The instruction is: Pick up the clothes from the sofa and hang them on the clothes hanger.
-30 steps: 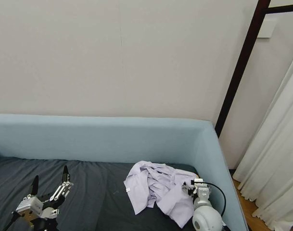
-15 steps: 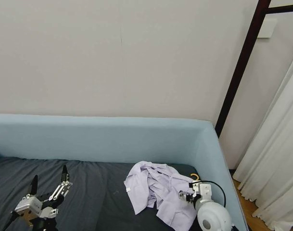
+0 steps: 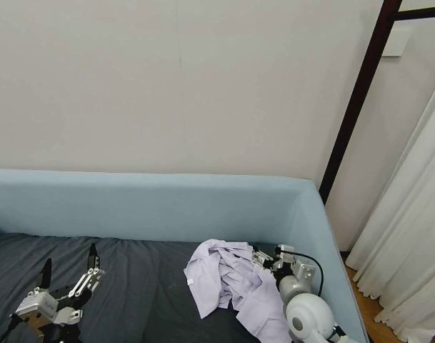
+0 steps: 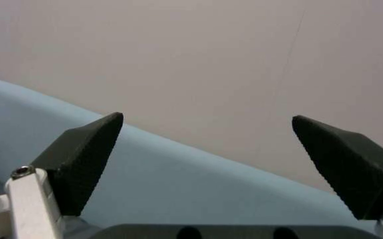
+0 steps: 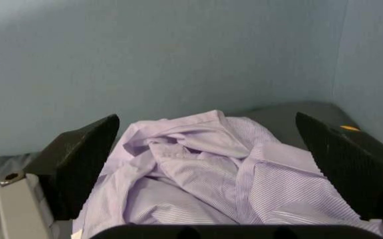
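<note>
A crumpled lilac striped shirt (image 3: 224, 275) lies on the sofa's dark grey seat (image 3: 146, 286), close to the right armrest. My right gripper (image 3: 263, 257) hovers at the shirt's right edge, pointing toward it, open with nothing between its fingers. In the right wrist view the shirt (image 5: 204, 174) lies just beyond the spread fingers (image 5: 78, 159) of the right gripper (image 5: 206, 119). My left gripper (image 3: 69, 259) stands open over the seat at the lower left, far from the shirt. In the left wrist view the left gripper (image 4: 206, 118) faces the sofa back and the wall.
The light blue sofa back (image 3: 153, 207) and right armrest (image 3: 313, 243) enclose the seat. A dark rack pole (image 3: 356, 100) rises behind the armrest, with white curtains (image 3: 410, 264) to its right. A small orange item (image 5: 349, 128) lies on the seat by the armrest.
My right gripper has moved forward and turned toward the shirt's right edge. The left gripper has risen slightly. The shirt has barely shifted.
</note>
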`<state>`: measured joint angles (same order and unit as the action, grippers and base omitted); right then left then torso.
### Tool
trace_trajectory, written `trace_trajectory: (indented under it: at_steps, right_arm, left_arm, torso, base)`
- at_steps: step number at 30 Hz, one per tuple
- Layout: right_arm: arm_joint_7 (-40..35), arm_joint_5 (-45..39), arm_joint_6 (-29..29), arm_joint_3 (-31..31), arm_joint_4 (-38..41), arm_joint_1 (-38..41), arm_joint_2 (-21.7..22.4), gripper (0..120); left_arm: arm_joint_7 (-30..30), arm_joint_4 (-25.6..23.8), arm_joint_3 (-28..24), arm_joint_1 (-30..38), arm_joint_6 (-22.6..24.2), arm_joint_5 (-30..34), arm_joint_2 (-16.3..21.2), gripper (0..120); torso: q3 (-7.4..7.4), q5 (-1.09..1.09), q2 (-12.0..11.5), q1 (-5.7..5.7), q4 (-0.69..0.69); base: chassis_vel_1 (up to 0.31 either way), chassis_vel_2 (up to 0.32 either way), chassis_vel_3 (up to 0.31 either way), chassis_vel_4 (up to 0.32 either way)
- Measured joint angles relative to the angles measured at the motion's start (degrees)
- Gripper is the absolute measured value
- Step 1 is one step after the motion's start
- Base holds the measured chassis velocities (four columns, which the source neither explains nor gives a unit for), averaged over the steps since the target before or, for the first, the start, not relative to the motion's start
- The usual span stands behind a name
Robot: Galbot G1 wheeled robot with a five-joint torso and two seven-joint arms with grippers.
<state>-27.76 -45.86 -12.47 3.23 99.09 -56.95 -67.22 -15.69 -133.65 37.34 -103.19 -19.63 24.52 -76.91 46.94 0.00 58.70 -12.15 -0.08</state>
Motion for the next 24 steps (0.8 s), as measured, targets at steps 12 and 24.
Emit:
trace_trajectory:
  at_steps: [12,24]
  right_arm:
    - [1.7,7.7,10.1,-3.0,-16.2,2.8,-4.1,100]
    - [-5.2,11.9,15.9,-3.8,-32.4,12.1,-16.2,100]
  left_arm:
    - [3.6,-0.3,-2.1,-0.1,1.3,-0.7,-0.3,100]
    - [3.0,-0.5,-1.2,-1.2,0.0,-1.2,-0.6,100]
  torso:
    - [0.0,-0.01,0.0,0.0,-0.02]
    - [0.0,-0.01,0.0,0.0,0.01]
  base:
    - [0.0,0.0,0.0,0.0]
    - [0.0,0.0,0.0,0.0]
